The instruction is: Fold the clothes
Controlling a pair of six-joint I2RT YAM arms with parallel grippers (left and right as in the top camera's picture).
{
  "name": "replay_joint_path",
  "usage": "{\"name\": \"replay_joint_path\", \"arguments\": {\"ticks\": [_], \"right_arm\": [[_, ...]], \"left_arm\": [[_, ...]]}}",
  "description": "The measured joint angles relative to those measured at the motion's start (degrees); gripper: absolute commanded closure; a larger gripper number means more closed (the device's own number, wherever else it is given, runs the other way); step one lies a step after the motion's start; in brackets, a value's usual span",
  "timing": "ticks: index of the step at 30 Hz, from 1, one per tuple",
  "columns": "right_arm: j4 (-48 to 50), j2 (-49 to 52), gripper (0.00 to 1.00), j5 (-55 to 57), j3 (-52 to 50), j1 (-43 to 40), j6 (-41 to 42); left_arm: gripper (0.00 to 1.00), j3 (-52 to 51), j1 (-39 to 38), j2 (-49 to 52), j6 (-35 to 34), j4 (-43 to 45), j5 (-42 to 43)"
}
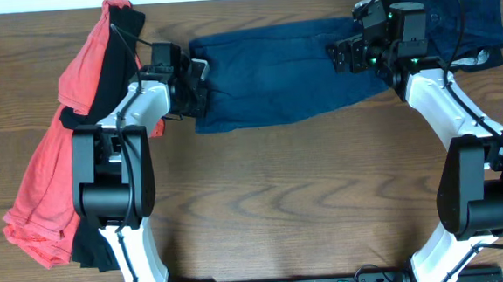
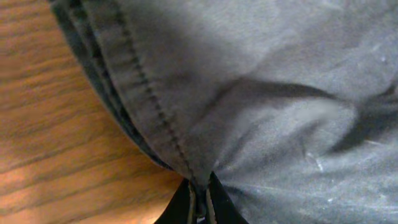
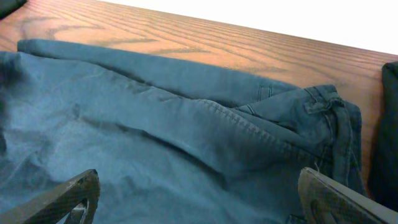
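Currently your left tool pinches the navy shorts at their hem; your right tool hangs spread above them.

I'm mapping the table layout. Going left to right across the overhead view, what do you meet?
coral-red garment → left gripper → navy-blue shorts → right gripper → dark garments at the far right.

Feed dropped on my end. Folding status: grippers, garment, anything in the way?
Left gripper shut on edge of navy shorts. Right gripper open, over the other end. Shorts spread on table. Red pile left, dark pile far right, neither blocking.
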Motion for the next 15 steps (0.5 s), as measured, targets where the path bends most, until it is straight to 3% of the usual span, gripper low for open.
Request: {"name": "replay_joint_path", "arguments": {"ticks": [15], "right_arm": [[0.3, 1.5, 0.01, 1.6, 0.0, 0.0, 0.4]], "left_arm": [[0.94, 0.0, 6.1, -0.7, -2.3, -1.6, -3.8]]}}
